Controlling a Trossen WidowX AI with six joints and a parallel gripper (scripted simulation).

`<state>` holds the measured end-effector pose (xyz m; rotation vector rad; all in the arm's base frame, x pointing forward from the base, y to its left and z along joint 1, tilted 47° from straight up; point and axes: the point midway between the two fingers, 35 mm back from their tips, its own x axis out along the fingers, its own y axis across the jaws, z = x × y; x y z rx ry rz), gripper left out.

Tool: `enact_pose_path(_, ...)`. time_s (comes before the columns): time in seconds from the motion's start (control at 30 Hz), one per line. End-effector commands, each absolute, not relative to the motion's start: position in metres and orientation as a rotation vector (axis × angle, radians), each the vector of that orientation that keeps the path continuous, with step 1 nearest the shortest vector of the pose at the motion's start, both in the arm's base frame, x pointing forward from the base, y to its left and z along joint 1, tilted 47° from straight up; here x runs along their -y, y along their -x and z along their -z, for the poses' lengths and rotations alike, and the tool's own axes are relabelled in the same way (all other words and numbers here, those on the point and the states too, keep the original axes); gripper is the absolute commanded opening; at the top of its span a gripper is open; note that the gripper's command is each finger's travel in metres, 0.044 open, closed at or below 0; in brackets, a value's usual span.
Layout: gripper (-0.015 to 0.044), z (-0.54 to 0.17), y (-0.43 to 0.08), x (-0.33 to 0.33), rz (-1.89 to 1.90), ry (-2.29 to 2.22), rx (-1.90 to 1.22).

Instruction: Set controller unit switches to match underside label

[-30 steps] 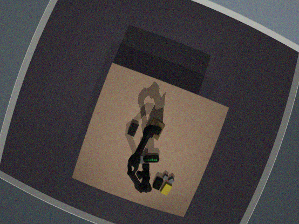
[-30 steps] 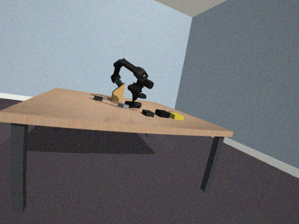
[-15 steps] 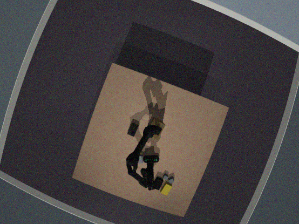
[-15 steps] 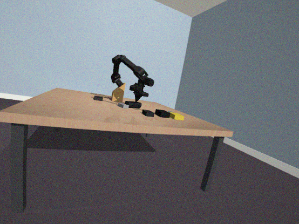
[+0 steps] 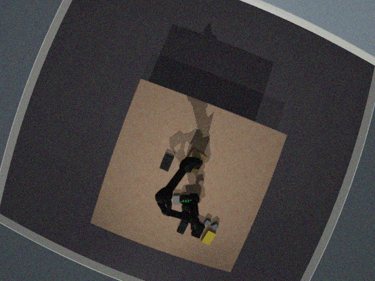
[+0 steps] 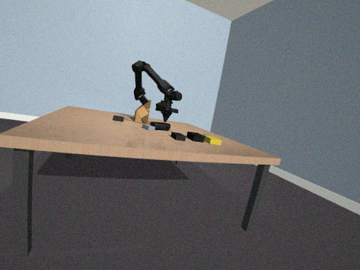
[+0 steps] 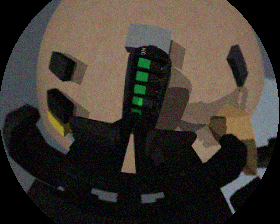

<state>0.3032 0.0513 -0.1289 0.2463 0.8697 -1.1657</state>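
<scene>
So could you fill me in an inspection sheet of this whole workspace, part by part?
Surface: wood-toned bench, darker smudges near its front edge.
Job's things: dark controller unit, green switch ends showing on top; underside label hidden.
Clutter: light grey block by the unit; yellow block; several dark blocks; tan angled piece.
Gripper: closed, nothing held, above the unit.
Cables: nothing seen.
Surroundings: dark floor, blue-grey walls, pale skirting.
</scene>
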Motion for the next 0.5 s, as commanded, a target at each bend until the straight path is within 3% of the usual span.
enact_pose_path(0.0,0.0000,0.130,-0.287,-0.050,1.118,-0.263,-0.867)
enact_pose_path(0.47,0.0000,0.123,-0.232,-0.040,0.954,-0.325,-0.838)
